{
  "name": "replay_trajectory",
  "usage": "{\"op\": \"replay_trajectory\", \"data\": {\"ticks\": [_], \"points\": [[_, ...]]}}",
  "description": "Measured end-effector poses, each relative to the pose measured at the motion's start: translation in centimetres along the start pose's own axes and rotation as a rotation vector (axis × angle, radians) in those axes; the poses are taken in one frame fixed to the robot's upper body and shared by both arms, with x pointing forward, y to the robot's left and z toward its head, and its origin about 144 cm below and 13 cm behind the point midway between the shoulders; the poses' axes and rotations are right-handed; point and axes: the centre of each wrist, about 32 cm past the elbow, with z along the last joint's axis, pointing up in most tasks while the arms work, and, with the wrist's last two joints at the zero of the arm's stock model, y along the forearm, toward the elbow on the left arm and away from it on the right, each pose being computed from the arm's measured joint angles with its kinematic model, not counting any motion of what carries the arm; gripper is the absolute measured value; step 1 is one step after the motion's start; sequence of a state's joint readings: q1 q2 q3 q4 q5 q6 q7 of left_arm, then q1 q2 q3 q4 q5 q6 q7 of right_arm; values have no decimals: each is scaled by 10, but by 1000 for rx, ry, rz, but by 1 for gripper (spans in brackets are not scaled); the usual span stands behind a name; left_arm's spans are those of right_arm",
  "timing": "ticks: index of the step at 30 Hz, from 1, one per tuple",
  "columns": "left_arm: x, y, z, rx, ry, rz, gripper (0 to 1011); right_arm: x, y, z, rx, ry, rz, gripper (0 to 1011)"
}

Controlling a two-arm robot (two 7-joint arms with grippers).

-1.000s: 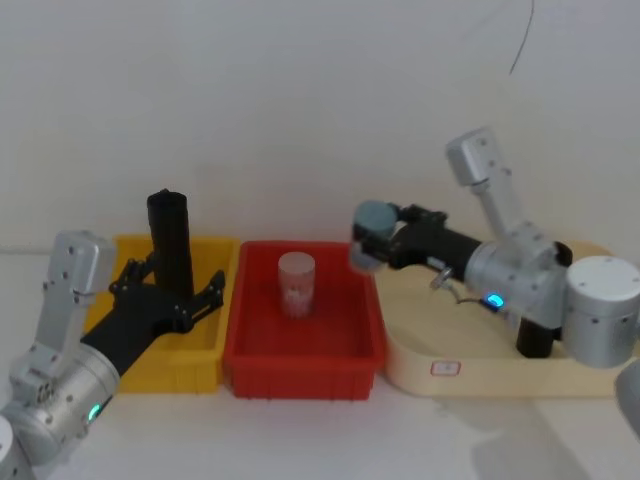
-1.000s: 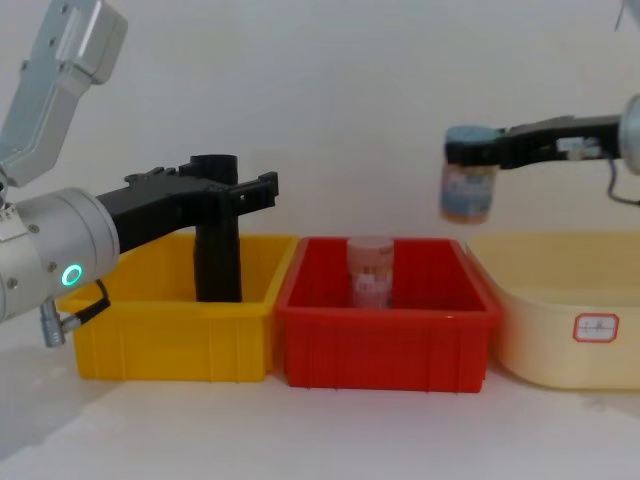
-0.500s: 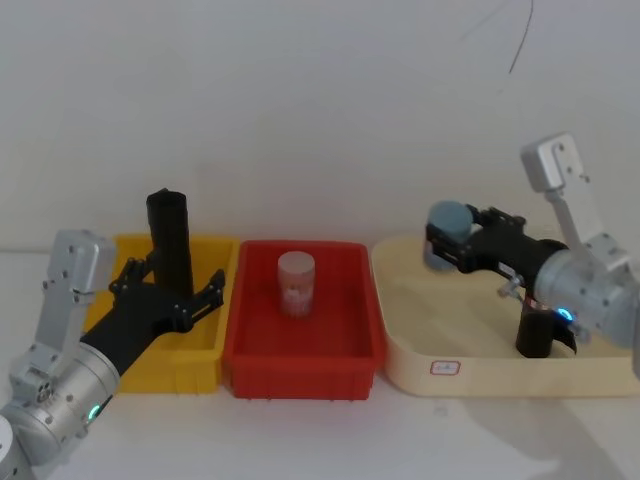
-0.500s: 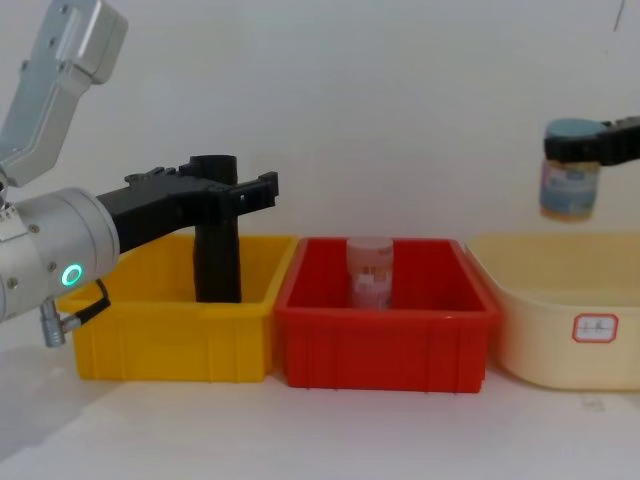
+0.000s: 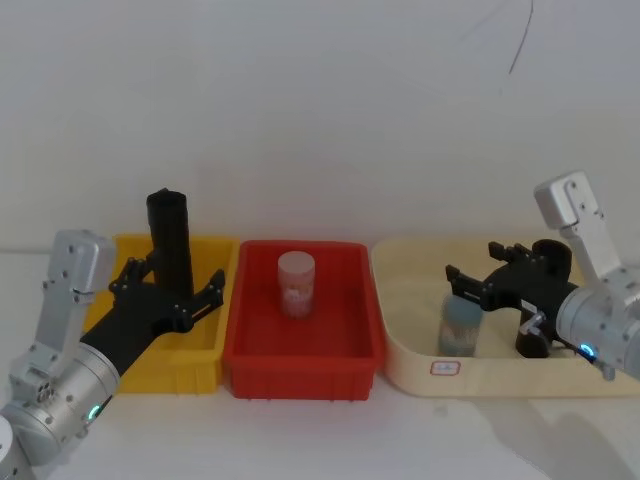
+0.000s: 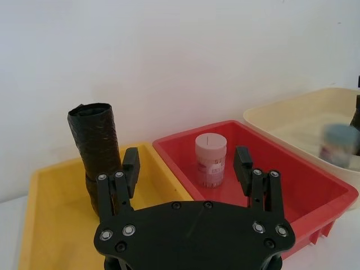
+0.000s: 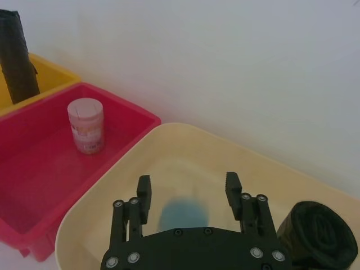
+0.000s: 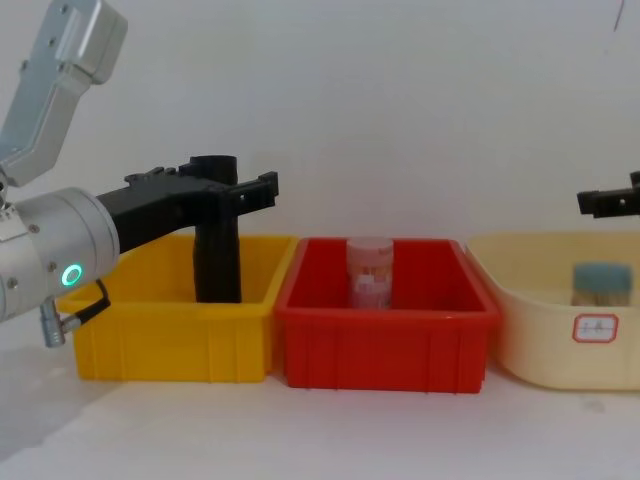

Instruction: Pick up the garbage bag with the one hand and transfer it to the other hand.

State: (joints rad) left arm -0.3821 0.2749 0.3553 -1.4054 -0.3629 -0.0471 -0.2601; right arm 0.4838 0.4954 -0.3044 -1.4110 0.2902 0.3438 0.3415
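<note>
Writing on the cream tub's (image 8: 560, 330) small red-bordered label (image 8: 598, 326) is illegible. Farther back, the left gripper (image 5: 168, 290), jaws spread, is near but not clamping the garbage bag (image 5: 171, 243), standing upright in the yellow bin (image 5: 200, 352), its base hidden. Over the tub, the right gripper (image 5: 492, 280) hangs open above a blurred blue-capped jar (image 5: 461, 323).

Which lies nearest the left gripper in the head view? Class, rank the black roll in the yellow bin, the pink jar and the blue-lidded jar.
From the left gripper:
1. Black roll, in the yellow bin, beyond its fingers.
2. Pink jar, red bin, middle.
3. Blue-lidded jar, cream tub, far right.
</note>
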Motion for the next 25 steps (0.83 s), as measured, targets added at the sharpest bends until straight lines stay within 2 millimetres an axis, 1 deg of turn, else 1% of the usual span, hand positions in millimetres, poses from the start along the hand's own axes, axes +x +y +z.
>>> {"op": "replay_trajectory", "data": {"ticks": [1, 2, 3, 5, 9, 14, 25], "points": [[0, 0, 0, 0, 0, 0, 1002, 0, 0, -1, -1, 0, 0, 807], [0, 0, 0, 0, 0, 0, 1002, 0, -2, -2, -2, 0, -2, 807], [0, 0, 0, 0, 0, 0, 1002, -1, -2, -3, -1, 0, -2, 857], [0, 0, 0, 0, 0, 0, 1002, -1, -4, -5, 11, 1, -4, 893], [0, 0, 0, 0, 0, 0, 1001, -2, -6, -6, 47, 8, -2, 997], [0, 0, 0, 0, 0, 0, 1001, -5, -9, -6, 106, 23, 13, 1000], [0, 0, 0, 0, 0, 0, 1001, -12, -16, -2, 251, 58, 57, 999]]}}
